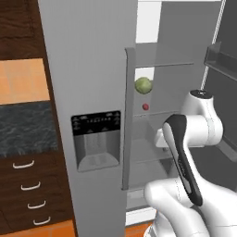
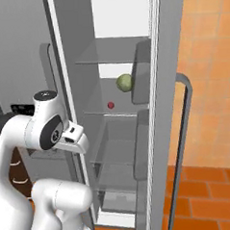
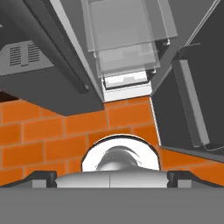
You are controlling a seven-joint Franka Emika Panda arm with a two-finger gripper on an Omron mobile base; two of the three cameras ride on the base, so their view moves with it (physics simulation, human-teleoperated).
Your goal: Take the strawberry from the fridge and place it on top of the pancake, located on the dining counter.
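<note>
The fridge [image 1: 88,69] is tall and grey, and its right-hand door [image 2: 167,60] is swung open. The strawberry [image 1: 146,106] [image 2: 110,105] is a tiny red berry on a middle shelf inside. A larger green ball [image 1: 143,85] [image 2: 125,82] sits just above and beside it. My hand [image 2: 74,137] hangs in front of the open compartment, below the strawberry's shelf, and points down. In the hand view my gripper [image 3: 112,178] is open, its fingertips [image 3: 43,177] wide apart with nothing between them. The pancake and the dining counter are out of view.
Dark wood drawers [image 1: 28,185] and a dark-topped counter [image 1: 28,125] stand left of the fridge. The open door carries bins [image 1: 221,58] and a long handle [image 2: 185,132]. Orange tile floor [image 3: 65,131] lies below the hand, and fridge drawers [image 3: 124,43] lie ahead.
</note>
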